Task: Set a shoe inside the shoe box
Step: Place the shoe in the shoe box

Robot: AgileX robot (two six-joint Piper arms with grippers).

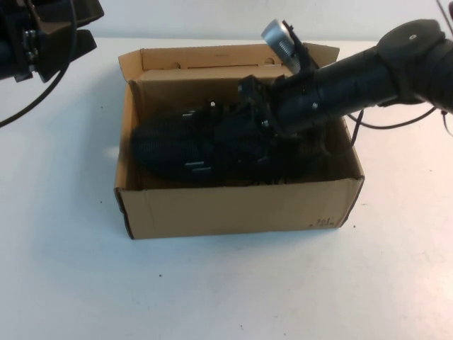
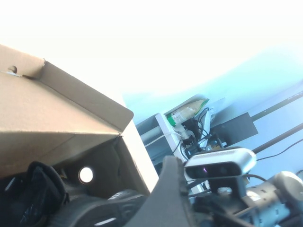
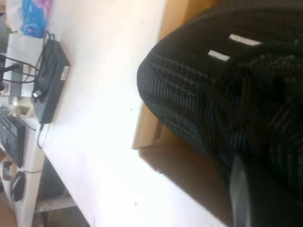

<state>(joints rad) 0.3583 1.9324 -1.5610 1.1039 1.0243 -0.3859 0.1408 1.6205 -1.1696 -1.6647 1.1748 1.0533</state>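
Observation:
The brown cardboard shoe box (image 1: 241, 205) stands open at mid-table with its flap lid up at the back. A black ribbed-knit shoe (image 1: 170, 142) fills its inside, toe towards the left wall, with short white bars showing on it. My right gripper (image 1: 258, 120) reaches down into the box from the right and is shut on the shoe's upper part near the laces. In the right wrist view the shoe's toe (image 3: 189, 90) overlaps the box wall (image 3: 151, 127), with one finger (image 3: 246, 189) against the knit. My left gripper (image 1: 74, 32) hangs raised at the back left, open and holding nothing. The left wrist view looks into the box (image 2: 47, 118).
The white table (image 1: 212, 283) surrounds the box. Cables (image 1: 382, 124) trail behind the right arm. The right wrist view shows a black device (image 3: 49, 80) with cables near the table edge. The right arm's wrist camera (image 2: 220, 165) appears in the left wrist view.

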